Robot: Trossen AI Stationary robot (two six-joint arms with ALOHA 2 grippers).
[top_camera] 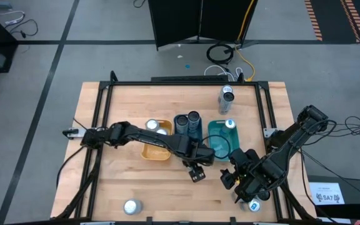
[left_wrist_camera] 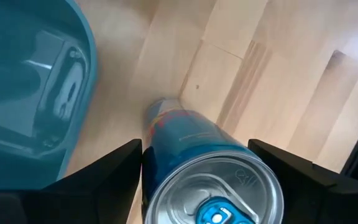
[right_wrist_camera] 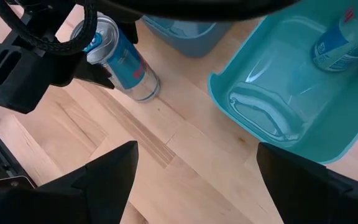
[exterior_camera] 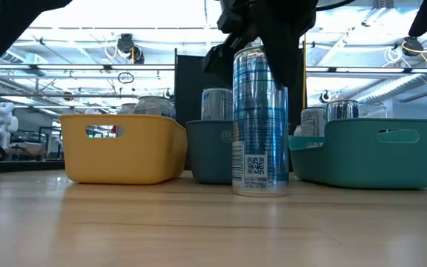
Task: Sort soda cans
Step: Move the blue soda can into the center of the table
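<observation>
A blue-and-silver soda can [exterior_camera: 260, 119] stands upright on the wood near the table's middle, its base on the table. My left gripper [left_wrist_camera: 197, 180] is at its upper part [right_wrist_camera: 98, 37], shut on it, and in the high view the left gripper [top_camera: 197, 170] hides the can. My right gripper [right_wrist_camera: 194, 180] hangs open above bare wood just to the can's right [top_camera: 235, 178] and holds nothing. Other cans stand in the yellow tray [top_camera: 157, 128], the grey-blue tray [top_camera: 187, 122] and the teal tray [top_camera: 229, 125]. My left gripper holds the blue can by its upper part, just below the rim [left_wrist_camera: 151, 168]. The can is pinched between the two fingers [left_wrist_camera: 114, 177], which come from above, pointing down. It stands upright with its base [exterior_camera: 260, 189] on the table.
Two cans stand close together near the far edge. Another [top_camera: 132, 206] is at the near edge, and one [top_camera: 254, 205] stands by the right arm. The three trays sit side by side just beyond the grippers. Bare wood lies in front of the trays.
</observation>
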